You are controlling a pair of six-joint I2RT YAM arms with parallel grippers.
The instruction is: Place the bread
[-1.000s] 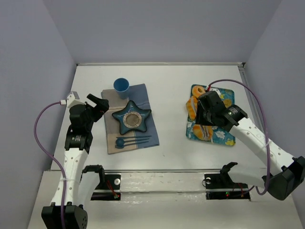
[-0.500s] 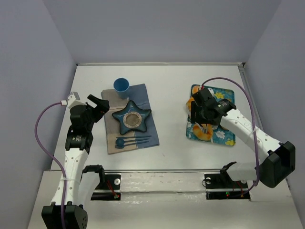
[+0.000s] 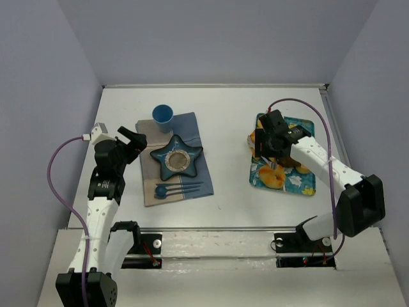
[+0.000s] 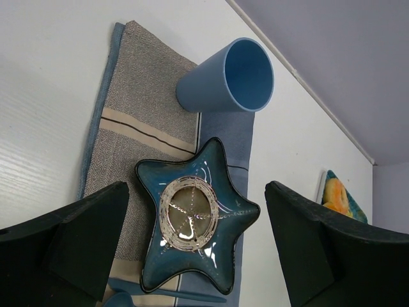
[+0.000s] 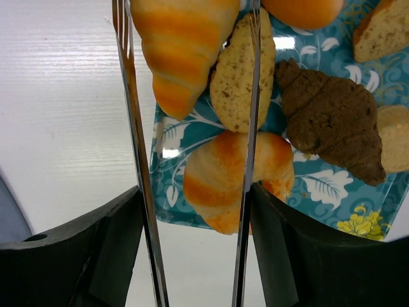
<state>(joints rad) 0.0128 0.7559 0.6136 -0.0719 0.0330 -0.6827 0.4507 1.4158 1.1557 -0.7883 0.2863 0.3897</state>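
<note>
The bread, a golden-orange ridged croissant (image 5: 182,45), lies between the tips of metal tongs (image 5: 137,166) at the left edge of the teal flowered tray (image 5: 319,192). In the top view it (image 3: 255,138) shows beside my right gripper (image 3: 264,142). My right gripper (image 5: 195,214) is closing on the tongs, its fingers pressed on the outside of both arms. I cannot tell whether the tongs squeeze the croissant. My left gripper (image 4: 198,256) is open and empty to the left of the blue star plate (image 4: 217,153), which also shows in the top view (image 3: 192,153).
A second golden croissant (image 5: 236,176), a speckled biscuit (image 5: 239,77), a brown croissant (image 5: 335,121) and other pastries lie on the tray. A blue cup (image 4: 230,80), a blue fork and spoon (image 3: 179,188) and a striped cloth (image 4: 137,96) surround the star plate.
My right gripper with the tongs has come lower at the tray's far left, over the croissant. The left arm has not moved.
</note>
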